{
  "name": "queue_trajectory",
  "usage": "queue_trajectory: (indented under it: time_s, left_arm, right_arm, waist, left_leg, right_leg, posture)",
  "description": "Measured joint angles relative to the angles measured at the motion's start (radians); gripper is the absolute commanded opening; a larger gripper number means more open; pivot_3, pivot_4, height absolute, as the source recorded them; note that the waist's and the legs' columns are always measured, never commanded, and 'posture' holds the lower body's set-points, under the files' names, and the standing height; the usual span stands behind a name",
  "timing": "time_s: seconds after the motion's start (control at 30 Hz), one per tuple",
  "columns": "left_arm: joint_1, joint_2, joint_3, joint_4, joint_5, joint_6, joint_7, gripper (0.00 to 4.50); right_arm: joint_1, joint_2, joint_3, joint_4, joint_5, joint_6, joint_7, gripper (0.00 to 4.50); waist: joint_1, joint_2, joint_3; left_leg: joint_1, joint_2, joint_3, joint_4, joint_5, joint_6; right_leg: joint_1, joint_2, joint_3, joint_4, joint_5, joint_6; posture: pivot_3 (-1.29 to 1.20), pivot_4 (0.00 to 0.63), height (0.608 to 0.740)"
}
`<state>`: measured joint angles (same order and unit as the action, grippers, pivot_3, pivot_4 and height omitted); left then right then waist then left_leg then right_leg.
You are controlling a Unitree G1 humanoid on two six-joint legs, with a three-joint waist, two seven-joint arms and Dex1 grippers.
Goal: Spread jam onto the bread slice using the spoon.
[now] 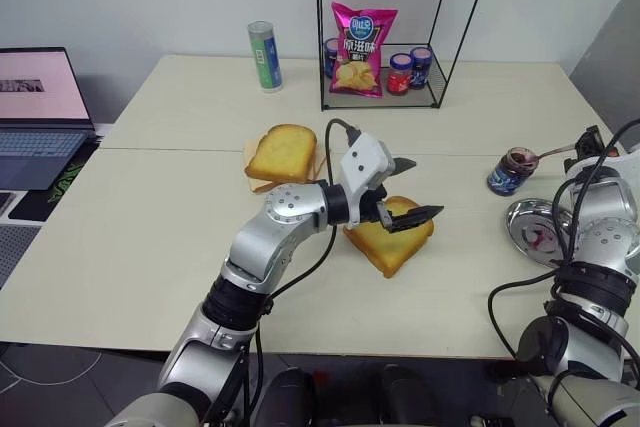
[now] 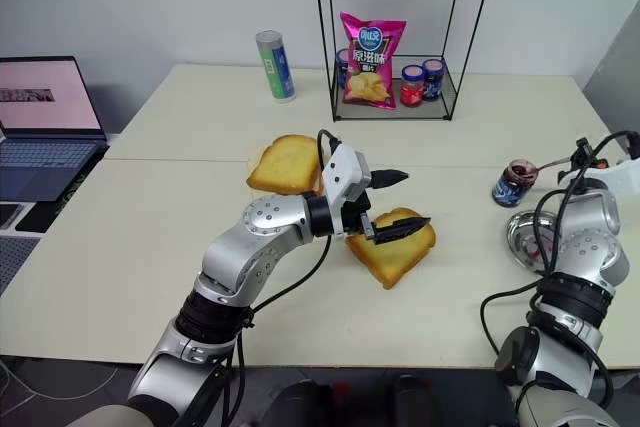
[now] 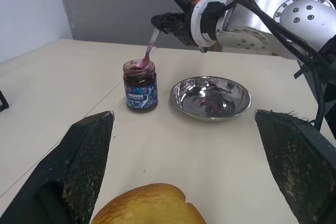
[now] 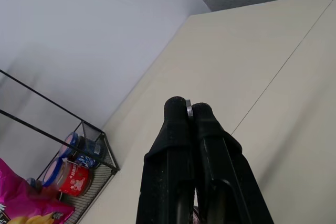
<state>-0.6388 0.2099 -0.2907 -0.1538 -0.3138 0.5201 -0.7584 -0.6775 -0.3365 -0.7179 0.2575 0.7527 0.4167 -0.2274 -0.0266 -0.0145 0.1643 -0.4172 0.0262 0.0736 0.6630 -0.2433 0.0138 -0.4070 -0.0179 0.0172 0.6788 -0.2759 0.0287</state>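
1. My left pincer (image 1: 409, 188) hangs released, fingers spread wide, one finger (image 3: 79, 166) on each side of the bread slice's rounded top.
2. The bread slice (image 1: 392, 238) lies flat on the table (image 1: 150, 227), directly under and just ahead of that pincer; whether a finger touches the crust I cannot tell.
3. My right pincer (image 3: 167, 22) is clenched on the handle of the spoon (image 3: 149, 51); in the right wrist view a sliver of metal shows between the closed fingertips (image 4: 176, 109).
4. The spoon slants down from the right pincer, its bowl inside the mouth of the jar.
5. The jam (image 3: 140, 85) sits in its open glass jar, upright on the table, just below the right pincer and well apart from the left one.
6. A steel dish (image 3: 211, 97) with a red smear rests beside the jar, under my right arm.
7. A pile of toast slices (image 1: 281, 155) lies behind my left arm.
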Motion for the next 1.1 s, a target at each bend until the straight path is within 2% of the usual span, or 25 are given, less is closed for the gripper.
queue_trajectory:
  time_s: [0.53,1.1]
  left_arm:
    - [0.000,0.000,0.000,0.000,0.000,0.000,-0.015,4.50]
    - [-0.028,-0.007,0.005,0.007,-0.002,-0.007,-0.029,4.50]
  right_arm:
    - [-0.005,0.008,-0.029,-0.020,0.063,-0.020,-0.026,0.03]
    - [0.015,0.071,-0.073,-0.118,0.179,-0.038,-0.078,0.03]
  waist:
    - [0.000,0.000,0.000]
    - [-0.002,0.000,0.000]
  left_leg:
    - [0.000,0.000,0.000,0.000,0.000,0.000]
    - [0.000,0.000,0.000,0.000,0.000,0.000]
  right_leg:
    - [0.000,0.000,0.000,0.000,0.000,0.000]
    - [0.000,0.000,0.000,0.000,0.000,0.000]
  posture:
    - [0.00,0.150,0.740]
    - [0.00,0.150,0.740]
